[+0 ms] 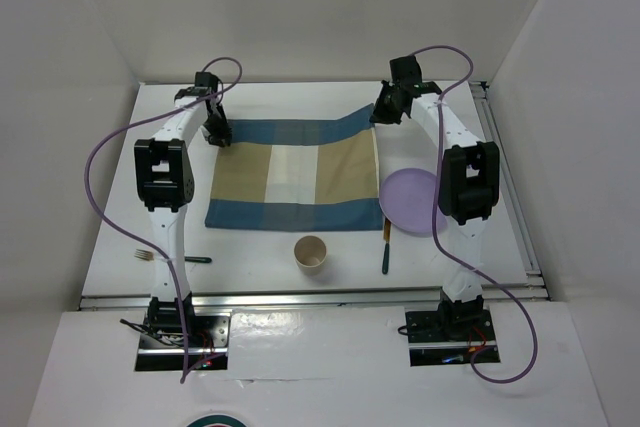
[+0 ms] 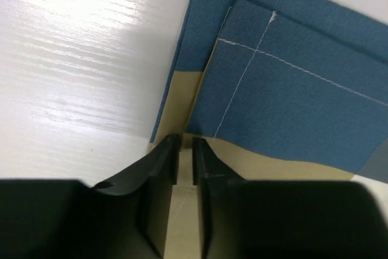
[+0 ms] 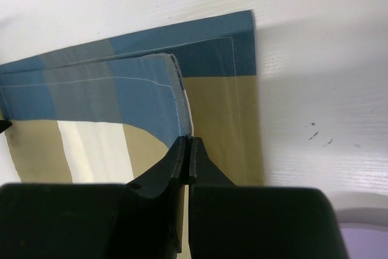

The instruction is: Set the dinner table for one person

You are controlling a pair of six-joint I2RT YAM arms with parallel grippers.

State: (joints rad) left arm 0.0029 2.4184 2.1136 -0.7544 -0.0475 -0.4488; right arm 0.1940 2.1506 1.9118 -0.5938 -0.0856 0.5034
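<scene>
Cup (image 1: 311, 252) upright on dinner table (image 1: 250, 259).

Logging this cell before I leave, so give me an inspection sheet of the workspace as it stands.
Surface: white dinner table, few small dark specks.
Job's things: checked placemat centred, far corners folded over; purple plate right; paper cup, fork and another utensil near front.
Clutter: nothing seen.
Grippers: left gripper still slightly open at a placemat corner, right gripper shut on another.
Cables: purple cables loop off both arms.
Surroundings: plain white walls.
</scene>
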